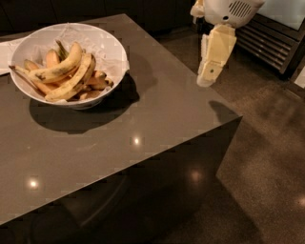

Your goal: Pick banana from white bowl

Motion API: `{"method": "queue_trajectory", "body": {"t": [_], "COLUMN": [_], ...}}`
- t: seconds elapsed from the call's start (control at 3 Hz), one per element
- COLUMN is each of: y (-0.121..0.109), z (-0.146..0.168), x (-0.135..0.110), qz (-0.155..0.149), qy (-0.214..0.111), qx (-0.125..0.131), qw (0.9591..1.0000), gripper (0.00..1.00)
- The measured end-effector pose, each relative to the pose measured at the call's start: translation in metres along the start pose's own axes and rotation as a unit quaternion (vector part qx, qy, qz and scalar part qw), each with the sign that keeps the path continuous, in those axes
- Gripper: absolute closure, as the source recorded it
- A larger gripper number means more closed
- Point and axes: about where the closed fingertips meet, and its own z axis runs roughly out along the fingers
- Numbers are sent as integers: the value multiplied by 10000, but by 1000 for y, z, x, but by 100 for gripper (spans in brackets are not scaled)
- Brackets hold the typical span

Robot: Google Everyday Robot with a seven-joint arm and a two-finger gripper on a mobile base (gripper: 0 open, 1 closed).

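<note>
**Reader:** Item (a), the gripper. Where does it stand?

**Robot:** My gripper [208, 78] hangs in the air at the upper right of the view, pointing downward, beside the far right edge of the table [167, 109]. It touches nothing and carries nothing. It is seen side-on, and it is fully open. Directly above it is the white, vented housing of my wrist [228, 8]. A dark shadow [221, 110] lies on the table's right corner, below the gripper.

**Reader:** Item (b), the banana?

**Robot:** The banana [71, 83] lies in the white bowl [119, 57], well apart from my gripper, toward the table's left side. It is long, gently curved and yellow, darker at the end that points up and right. It rests on top of the heap, running from lower left to upper right.

**Reader:** Item (c), its neighbours?

**Robot:** Just above it, alongside it, lies a second long banana [57, 66] with dark specks near its left end. Shorter, orange-toned bananas [97, 81] show beneath and beside both. Crinkled white paper [102, 40] lines the bowl, which stands upright on the table.

**Reader:** Item (d), the surroundings?

**Robot:** The table is grey and glossy, with small spots of reflected light. A speckled brown floor [267, 152] lies to its right. A slatted metal grille [271, 40] stands behind my wrist.
</note>
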Motion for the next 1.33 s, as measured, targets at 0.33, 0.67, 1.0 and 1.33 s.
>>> {"method": "queue_trajectory", "body": {"t": [0.33, 0.67, 1.0, 1.33], "y": [-14, -16, -23, -29], "z": [10, 11, 17, 29], "x": [-37, -41, -52, -86], "qz": [-410, -428, -700, -1316], "qy": [-93, -132, -324, -536], "qx": [-64, -18, 80, 12], "qw": [9991, 9990, 9970, 9899], "gripper": [0, 0, 0, 0]}}
